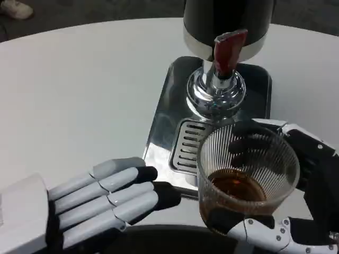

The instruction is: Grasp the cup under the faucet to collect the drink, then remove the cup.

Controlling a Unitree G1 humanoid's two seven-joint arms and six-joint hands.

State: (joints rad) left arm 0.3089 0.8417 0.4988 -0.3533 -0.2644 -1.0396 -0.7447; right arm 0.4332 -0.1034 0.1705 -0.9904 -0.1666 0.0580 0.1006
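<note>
A clear ribbed plastic cup point(246, 172) with brown drink in its bottom is held in my right hand point(304, 206), whose black and white fingers wrap around its right side and base. The cup sits in front of and just below the chrome faucet point(216, 90) with its red lever point(229, 50), in the air in front and to the right of the slotted drip grate point(188, 145) of the silver tray. My left hand point(100, 198) lies at the lower left with its fingers stretched flat toward the tray, holding nothing and apart from the cup.
The dark drink dispenser point(228, 18) stands on a shiny silver drip tray point(164, 114) at the back centre of the round white table point(79, 95). A dark edge point(159, 238) runs along the bottom of the picture. A shoe point(16, 8) shows on the floor far left.
</note>
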